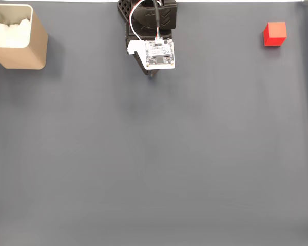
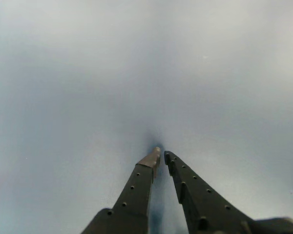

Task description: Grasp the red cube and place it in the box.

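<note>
the red cube [image 1: 274,34] sits in the upper right of the fixed view, alone on the grey table [image 1: 154,164]. the box [image 1: 16,37] stands in the upper left corner of that view, tan walls around white padding [image 1: 11,29], well apart from the cube. between them, at the top centre, the arm [image 1: 153,31] carries a white board [image 1: 159,53] on its wrist. in the wrist view the gripper [image 2: 160,155] points at bare table, its two dark fingers [image 2: 136,187] nearly pressed together at the tips, pinching nothing
</note>
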`<state>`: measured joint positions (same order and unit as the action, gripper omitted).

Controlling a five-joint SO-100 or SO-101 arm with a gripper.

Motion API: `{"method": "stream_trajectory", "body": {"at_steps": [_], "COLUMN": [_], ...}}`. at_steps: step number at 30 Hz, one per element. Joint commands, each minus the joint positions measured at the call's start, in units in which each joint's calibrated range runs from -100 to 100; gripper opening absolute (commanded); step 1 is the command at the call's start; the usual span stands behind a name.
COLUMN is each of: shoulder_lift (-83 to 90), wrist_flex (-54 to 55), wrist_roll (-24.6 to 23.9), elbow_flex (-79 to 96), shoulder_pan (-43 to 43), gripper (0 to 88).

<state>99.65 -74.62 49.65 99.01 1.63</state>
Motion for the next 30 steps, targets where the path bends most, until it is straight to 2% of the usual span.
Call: {"method": "stream_trajectory", "body": {"at_steps": [1, 30], "shoulder_lift": [0.35, 0.35], "wrist_flex": [-1.12, -1.28], "wrist_roll": [0.54, -0.24], "elbow_flex": [0.81, 0.81], "shoulder_pan": [0.57, 0.71], "gripper": [0.0, 0.0]}}
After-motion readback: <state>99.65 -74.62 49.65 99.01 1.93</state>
